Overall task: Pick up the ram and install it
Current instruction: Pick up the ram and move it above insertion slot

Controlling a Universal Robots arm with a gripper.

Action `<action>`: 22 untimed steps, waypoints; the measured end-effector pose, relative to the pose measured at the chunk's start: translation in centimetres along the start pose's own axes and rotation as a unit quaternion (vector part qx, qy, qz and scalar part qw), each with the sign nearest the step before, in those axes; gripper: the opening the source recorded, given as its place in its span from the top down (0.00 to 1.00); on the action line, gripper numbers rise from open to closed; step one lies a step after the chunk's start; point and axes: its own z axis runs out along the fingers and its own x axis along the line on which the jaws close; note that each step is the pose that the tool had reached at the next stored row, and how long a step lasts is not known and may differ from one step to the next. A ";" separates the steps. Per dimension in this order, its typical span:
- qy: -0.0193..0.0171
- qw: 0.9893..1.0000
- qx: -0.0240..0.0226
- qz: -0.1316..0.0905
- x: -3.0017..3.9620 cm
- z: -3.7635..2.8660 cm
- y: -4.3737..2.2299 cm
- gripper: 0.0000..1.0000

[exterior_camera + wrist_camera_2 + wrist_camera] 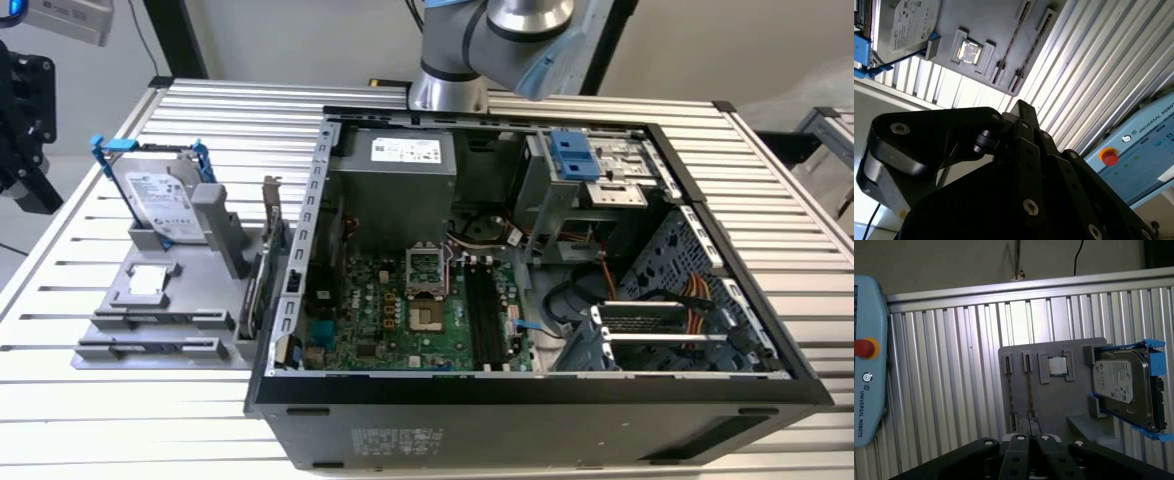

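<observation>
1. At the exterior view's left, a gray tray (160, 335) sits on the ribbed metal table (80, 410). A silver hard drive (167, 200) with blue rails stands up in it.
2. A small square chip (150, 283) lies flat in the tray, just in front of the hard drive.
3. The ram (1029, 390) is in the tray too. It is two thin strips standing on their edges in long slots, side by side. They are on the side of the tray nearest the exterior camera.
4. The arm's fingers (1017, 452) are pressed together and hold nothing. In both wrist views they point toward the tray. They hang apart from it and do not touch the ram.
5. To the exterior view's right of the tray, the black computer case (534, 400) lies open. The big green motherboard (387, 310) is inside it.
6. The robot arm (461, 50) goes up behind the case.
</observation>
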 end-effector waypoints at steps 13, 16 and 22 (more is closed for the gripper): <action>0.000 1.000 0.000 0.000 0.00 0.00 0.00 0.00; 0.000 1.000 0.000 0.000 0.00 0.00 0.00 0.00; 0.000 1.000 0.001 -0.007 0.00 0.00 0.00 0.00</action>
